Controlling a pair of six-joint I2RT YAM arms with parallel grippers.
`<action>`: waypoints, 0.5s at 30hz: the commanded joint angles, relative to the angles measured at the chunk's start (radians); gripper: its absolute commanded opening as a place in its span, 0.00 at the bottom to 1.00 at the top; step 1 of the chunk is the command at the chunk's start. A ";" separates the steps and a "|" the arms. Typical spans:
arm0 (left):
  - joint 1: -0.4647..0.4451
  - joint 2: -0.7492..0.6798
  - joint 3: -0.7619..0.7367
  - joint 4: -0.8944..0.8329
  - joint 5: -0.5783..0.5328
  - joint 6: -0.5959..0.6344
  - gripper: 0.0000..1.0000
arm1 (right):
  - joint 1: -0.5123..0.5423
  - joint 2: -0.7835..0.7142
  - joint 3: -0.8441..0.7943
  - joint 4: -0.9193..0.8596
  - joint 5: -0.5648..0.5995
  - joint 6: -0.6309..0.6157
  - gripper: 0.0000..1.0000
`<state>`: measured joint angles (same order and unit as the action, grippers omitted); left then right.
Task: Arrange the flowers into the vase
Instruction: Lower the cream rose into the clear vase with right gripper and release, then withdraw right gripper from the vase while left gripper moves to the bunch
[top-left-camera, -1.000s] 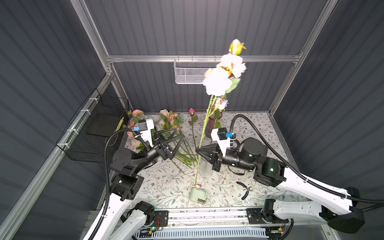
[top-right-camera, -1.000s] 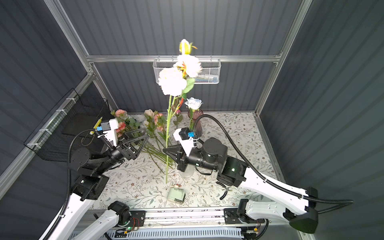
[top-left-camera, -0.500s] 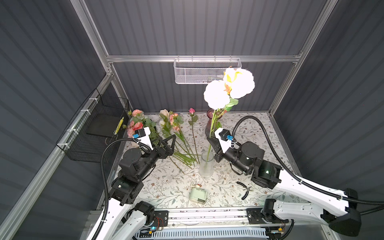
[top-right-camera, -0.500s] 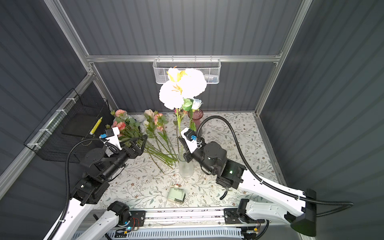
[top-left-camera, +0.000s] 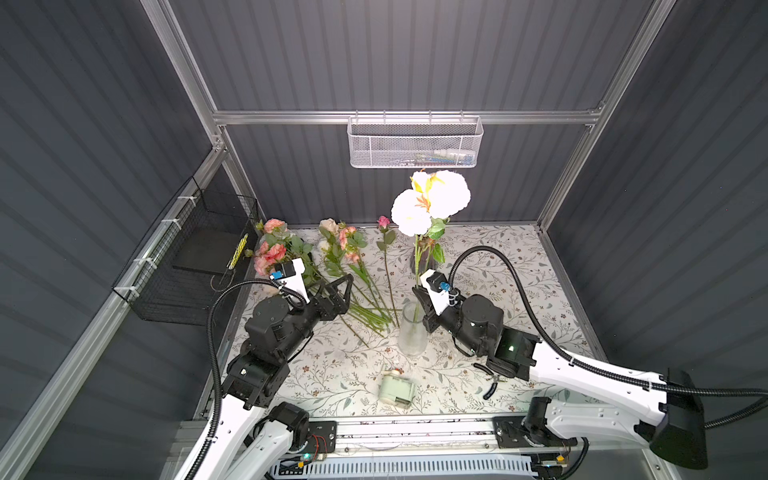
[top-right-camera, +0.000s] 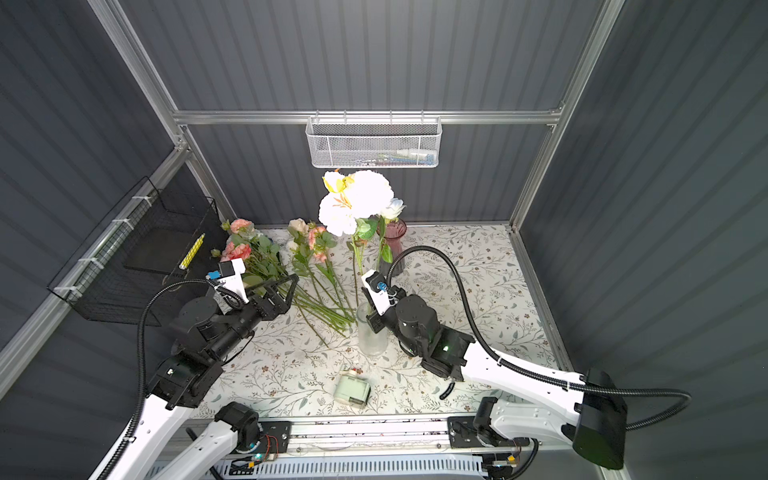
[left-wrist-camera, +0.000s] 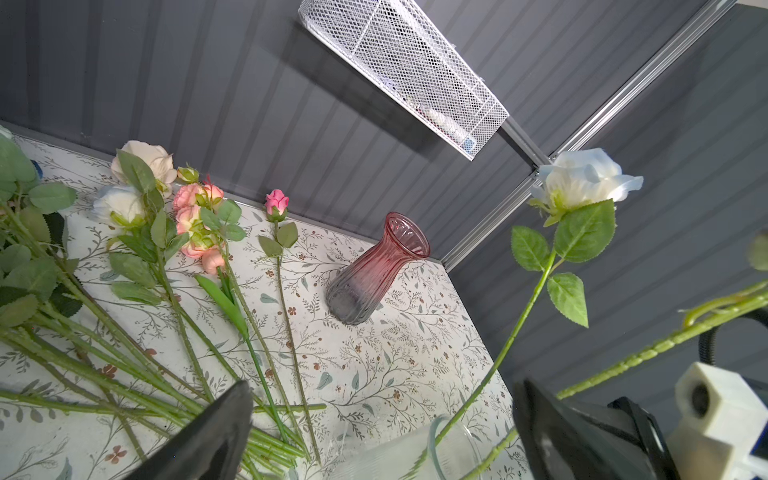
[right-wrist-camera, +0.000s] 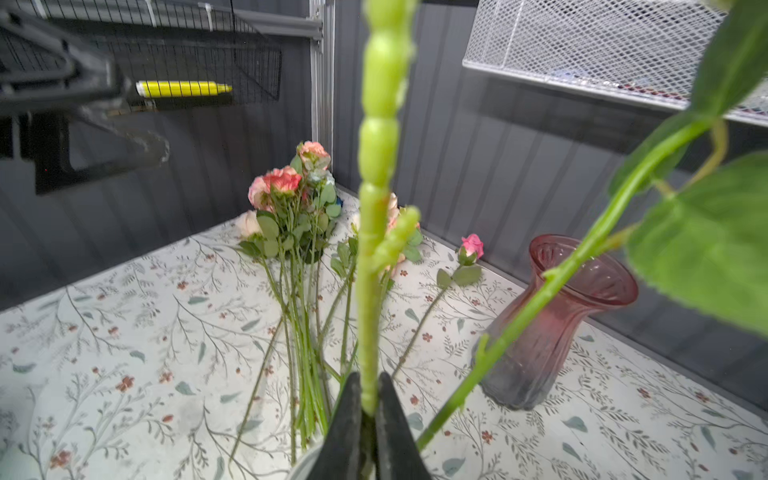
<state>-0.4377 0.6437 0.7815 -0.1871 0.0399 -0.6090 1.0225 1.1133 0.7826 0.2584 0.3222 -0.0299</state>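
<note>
Two flowers stand in the clear vase (top-left-camera: 412, 332) mid-way across the worktop (top-left-camera: 561, 291): a white peony (top-left-camera: 432, 203) and a pale blue rose (left-wrist-camera: 582, 178). The right fingers (right-wrist-camera: 347, 424) pinch the peony's knobbly stem just above the vase rim. The left fingers (left-wrist-camera: 208, 440) gape wide, empty, over the loose flowers (top-left-camera: 345, 249) lying rear left.
</note>
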 joint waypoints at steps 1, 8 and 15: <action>-0.001 0.017 -0.016 0.004 -0.004 0.002 1.00 | 0.003 -0.038 -0.029 -0.014 0.004 0.099 0.36; -0.001 0.078 0.017 -0.092 -0.091 -0.010 1.00 | 0.004 -0.146 -0.088 -0.037 -0.047 0.208 0.58; 0.000 0.214 0.061 -0.181 -0.160 -0.039 0.96 | 0.007 -0.264 -0.136 -0.061 -0.083 0.272 0.63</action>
<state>-0.4377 0.8253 0.8082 -0.3191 -0.0841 -0.6285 1.0237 0.8898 0.6720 0.2119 0.2626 0.1905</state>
